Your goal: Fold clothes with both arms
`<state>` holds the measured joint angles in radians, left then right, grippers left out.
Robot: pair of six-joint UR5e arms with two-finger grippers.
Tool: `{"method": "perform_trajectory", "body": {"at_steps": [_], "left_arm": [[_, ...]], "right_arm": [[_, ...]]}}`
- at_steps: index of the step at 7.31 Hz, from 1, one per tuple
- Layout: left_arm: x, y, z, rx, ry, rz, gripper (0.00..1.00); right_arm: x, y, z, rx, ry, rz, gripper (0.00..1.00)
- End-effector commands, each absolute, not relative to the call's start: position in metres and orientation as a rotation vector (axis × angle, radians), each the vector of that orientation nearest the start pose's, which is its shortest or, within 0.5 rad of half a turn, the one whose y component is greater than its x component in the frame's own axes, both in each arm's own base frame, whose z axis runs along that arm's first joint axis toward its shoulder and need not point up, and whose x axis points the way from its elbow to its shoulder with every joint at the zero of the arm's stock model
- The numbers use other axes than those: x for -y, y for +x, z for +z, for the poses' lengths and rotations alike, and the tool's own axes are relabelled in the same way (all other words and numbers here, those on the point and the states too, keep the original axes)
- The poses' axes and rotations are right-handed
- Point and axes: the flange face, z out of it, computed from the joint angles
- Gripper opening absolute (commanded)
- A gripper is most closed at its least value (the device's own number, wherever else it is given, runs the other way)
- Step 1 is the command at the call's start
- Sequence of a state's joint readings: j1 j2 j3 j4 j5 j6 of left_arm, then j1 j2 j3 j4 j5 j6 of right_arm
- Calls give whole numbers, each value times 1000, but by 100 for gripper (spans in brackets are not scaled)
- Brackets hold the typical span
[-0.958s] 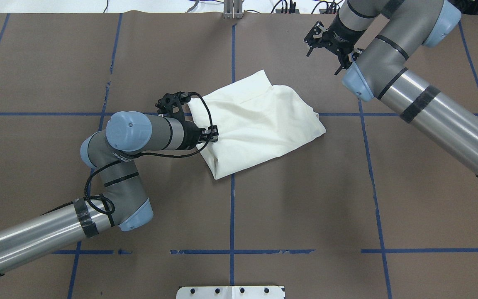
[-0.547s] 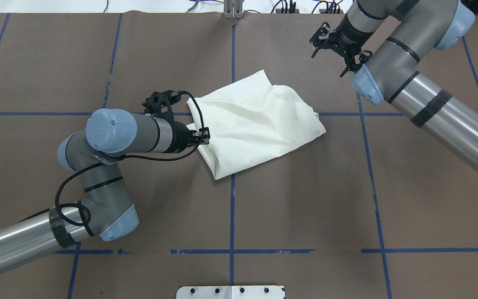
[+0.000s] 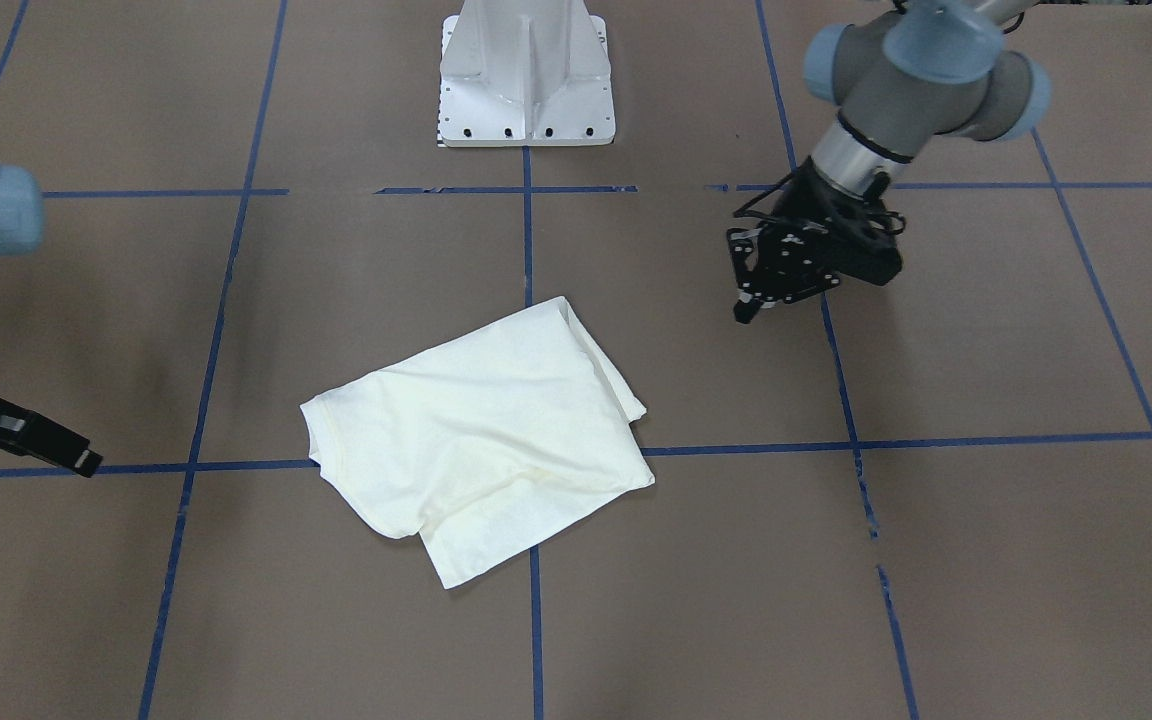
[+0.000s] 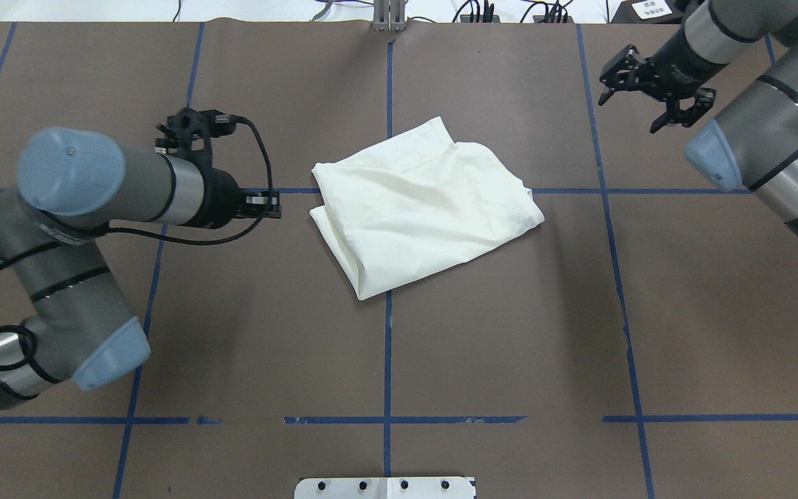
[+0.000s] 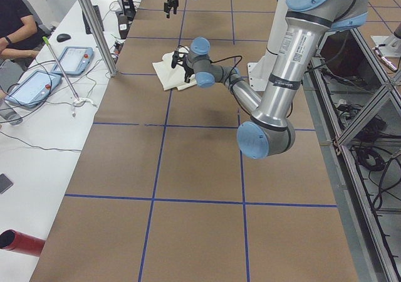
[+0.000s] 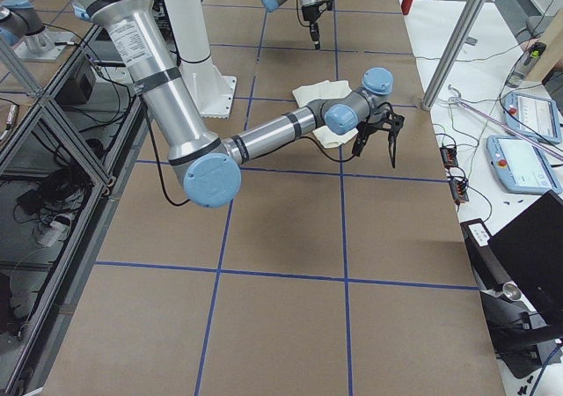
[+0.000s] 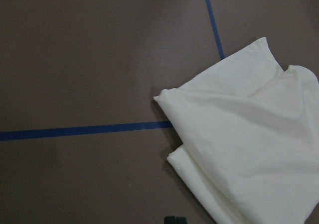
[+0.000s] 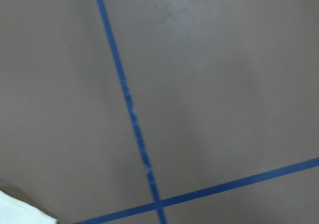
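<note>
T-shirt (image 4: pixel 433 208) lies folded near the middle of the surface (image 4: pixel 510 333), plain cream side up, as a rough rectangle set at a slant. It covers the crossing of two blue tape lines (image 4: pixel 388 360). A narrower flap juts from its far corner, and the left wrist view shows stacked layers along the edge nearest that camera.

The left arm (image 4: pixel 94 180) reaches in from the side, and the left gripper (image 4: pixel 266 206) points at the T-shirt's near edge. It sits close to the cloth but apart from it, with bare surface between them. Its fingers are together.

The right arm (image 4: pixel 773 118) is drawn toward the far right corner. The right gripper (image 4: pixel 629 112) hangs there well apart from the T-shirt, fingers spread wide and holding nothing. Its wrist camera shows mostly brown surface and tape.

The white pedestal base (image 3: pixel 526 80) stands at the robot's edge. In the exterior left view a person (image 5: pixel 15 22) sits at a side table.
</note>
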<state>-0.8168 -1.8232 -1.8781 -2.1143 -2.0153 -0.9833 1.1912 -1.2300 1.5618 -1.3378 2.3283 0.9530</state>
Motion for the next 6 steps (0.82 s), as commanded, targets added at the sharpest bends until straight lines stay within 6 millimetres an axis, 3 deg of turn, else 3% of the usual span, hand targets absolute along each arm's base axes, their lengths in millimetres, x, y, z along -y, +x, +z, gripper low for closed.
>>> {"method": "perform_trajectory", "body": {"at_steps": [1,2,3,4,5,6], "left_arm": [[503,213,387,-925,471,174,0],[530,161,413,-802,471,232,0],[551,118,439,-709,469,295,0],[573,82,458,-686,447,260,16],[596,60,468,-745,371,212,36],[601,37,482,-775,341,169,64]], "right_arm": [[575,-77,525,854,86,132,100],[562,-57,559,825,102,46,100],[558,-41,579,811,100,19,100],[554,-23,600,796,94,-5,100],[553,-3,619,792,100,-28,100],[549,14,629,793,93,-8,100]]}}
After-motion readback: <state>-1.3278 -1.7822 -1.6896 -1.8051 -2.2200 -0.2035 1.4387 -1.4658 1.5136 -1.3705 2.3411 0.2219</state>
